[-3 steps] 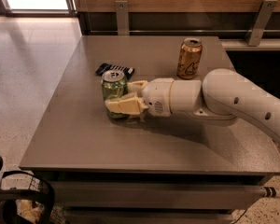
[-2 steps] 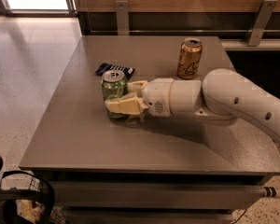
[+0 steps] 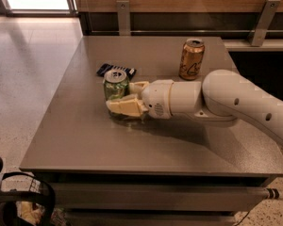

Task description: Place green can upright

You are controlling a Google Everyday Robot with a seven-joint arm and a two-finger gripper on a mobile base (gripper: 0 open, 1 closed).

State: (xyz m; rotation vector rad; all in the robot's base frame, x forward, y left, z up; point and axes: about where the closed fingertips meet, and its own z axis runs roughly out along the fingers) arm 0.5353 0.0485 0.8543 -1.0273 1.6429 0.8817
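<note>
The green can [image 3: 115, 84] stands upright on the grey table [image 3: 85, 135], left of centre, with its silver top showing. My gripper [image 3: 121, 97] reaches in from the right. Its cream fingers [image 3: 127, 107] sit on either side of the can's lower body, one in front and one behind to the right, opening around it. The white arm [image 3: 226, 100] stretches off to the right edge.
An orange-gold can [image 3: 192, 59] stands upright at the back of the table, behind my arm. A dark flat packet [image 3: 116, 70] lies just behind the green can. A wooden wall with metal brackets runs along the table's far side. Floor lies to the left.
</note>
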